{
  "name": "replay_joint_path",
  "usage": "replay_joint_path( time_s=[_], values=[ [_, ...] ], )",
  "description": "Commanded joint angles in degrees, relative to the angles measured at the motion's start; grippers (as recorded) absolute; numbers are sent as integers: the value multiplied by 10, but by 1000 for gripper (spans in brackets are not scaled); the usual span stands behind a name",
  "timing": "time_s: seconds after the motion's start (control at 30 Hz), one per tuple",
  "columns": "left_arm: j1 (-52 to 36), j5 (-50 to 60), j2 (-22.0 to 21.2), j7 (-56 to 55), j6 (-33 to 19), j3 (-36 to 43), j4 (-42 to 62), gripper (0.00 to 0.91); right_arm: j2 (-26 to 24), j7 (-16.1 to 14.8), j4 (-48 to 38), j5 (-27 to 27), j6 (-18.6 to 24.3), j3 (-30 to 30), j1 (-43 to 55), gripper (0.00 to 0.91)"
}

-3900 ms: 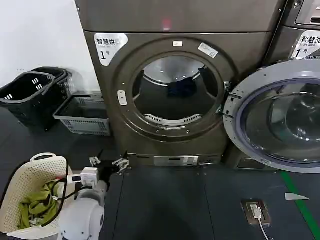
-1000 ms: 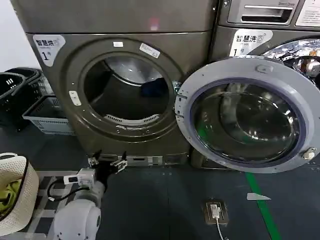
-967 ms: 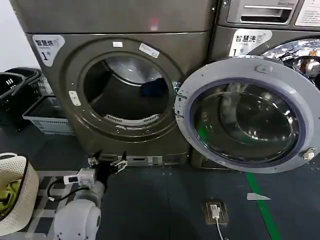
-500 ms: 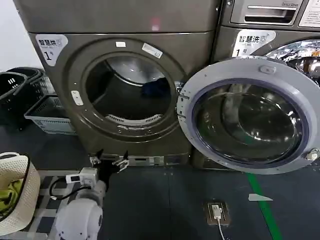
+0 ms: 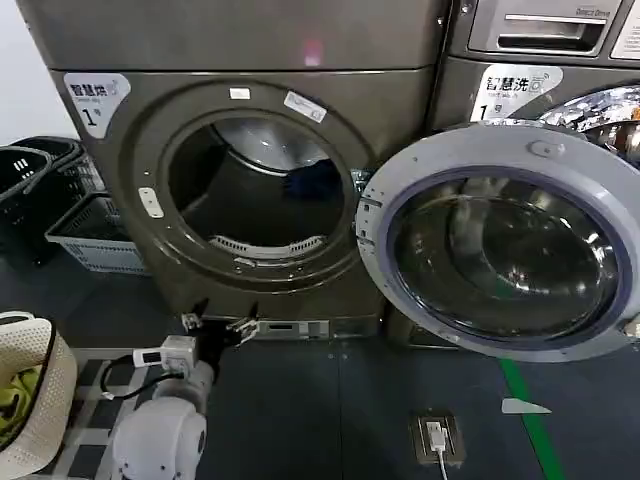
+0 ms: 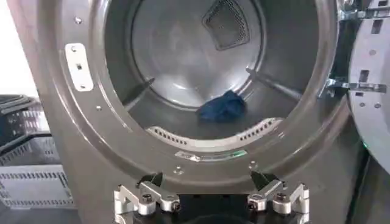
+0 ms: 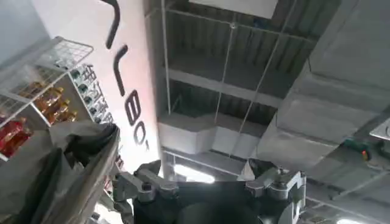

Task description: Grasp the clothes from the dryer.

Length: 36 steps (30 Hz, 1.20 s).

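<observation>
Bronze-grey dryer (image 5: 260, 180) — steel drum, grey-rimmed glass door (image 5: 500, 240); blue clothes (image 6: 222, 106); white-labelled corner.

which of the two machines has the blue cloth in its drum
The bronze-grey front-loading dryer labelled "1", its porthole open before the left gripper; the crumpled blue cloth lies in its steel drum. The neighbouring machine sits behind the open door.

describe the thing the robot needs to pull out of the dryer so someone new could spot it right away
Find the big bronze-grey dryer marked "1", its round door swung open to the right. Look through the porthole into the steel drum: a small crumpled blue cloth lies on the drum floor, towards the back. It is the one soft, coloured item there; all around it is bare metal.
</observation>
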Motion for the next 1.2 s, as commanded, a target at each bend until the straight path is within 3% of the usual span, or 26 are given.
replay_joint_path(
  time_s=[0.03, 1.2],
  values=[
    [-3, 9, -1, 1, 28, 1, 0, 907, 1, 1, 0, 1, 0, 2, -1, 907],
    [-5, 15, 0, 4, 28, 11, 6, 907, 2, 1, -5, 5, -4, 17, -6, 907]
  ],
)
